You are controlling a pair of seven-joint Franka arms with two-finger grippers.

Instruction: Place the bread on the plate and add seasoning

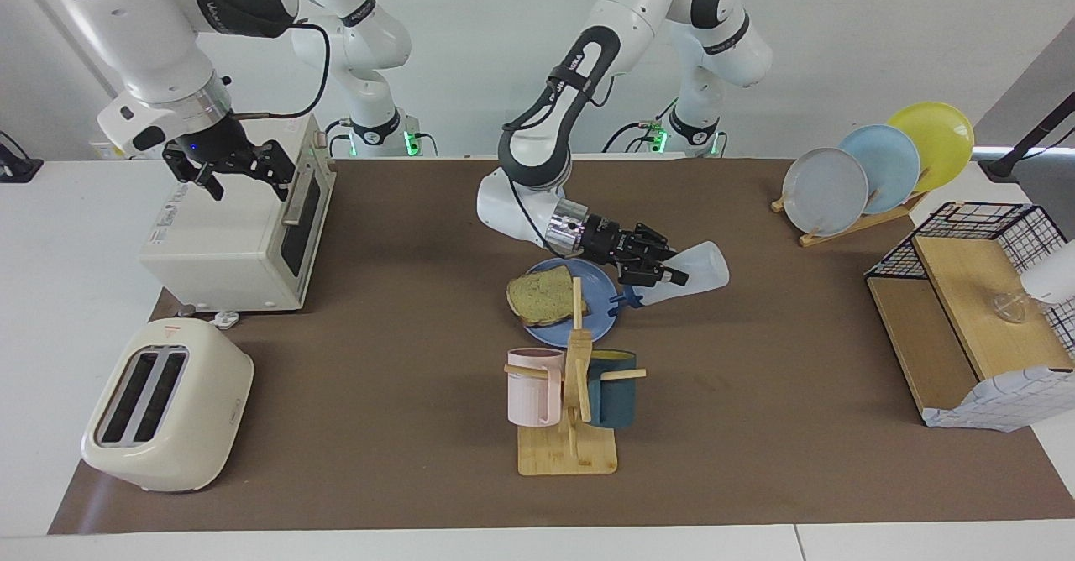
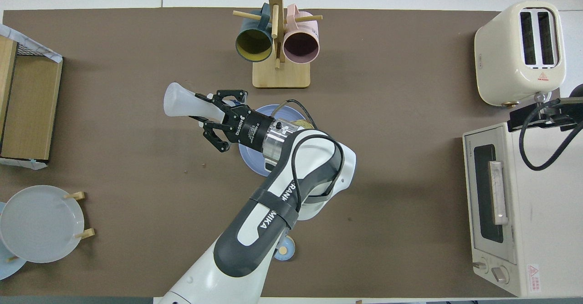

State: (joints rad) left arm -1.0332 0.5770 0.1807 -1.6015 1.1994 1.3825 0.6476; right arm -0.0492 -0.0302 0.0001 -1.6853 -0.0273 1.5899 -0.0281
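Observation:
The bread (image 1: 542, 296) lies flat on the blue plate (image 1: 600, 327) in the middle of the table. My left gripper (image 1: 663, 270) is shut on the seasoning bottle (image 1: 699, 270), held tipped over on its side above the plate's edge toward the left arm's end. Its navy cap (image 1: 628, 299) points down at the plate rim. In the overhead view the left gripper (image 2: 205, 108) holds the bottle (image 2: 180, 103), and my arm covers most of the plate (image 2: 254, 159) and the bread (image 2: 303, 124). My right gripper (image 1: 249, 185) waits open and empty over the toaster oven.
A mug tree (image 1: 573, 393) with a pink and a teal mug stands just farther from the robots than the plate. Toaster oven (image 1: 235, 242) and toaster (image 1: 168, 410) sit at the right arm's end. Plate rack (image 1: 873, 176) and wire basket (image 1: 974, 309) sit at the left arm's end. A small bell (image 2: 284, 249) lies under the left arm.

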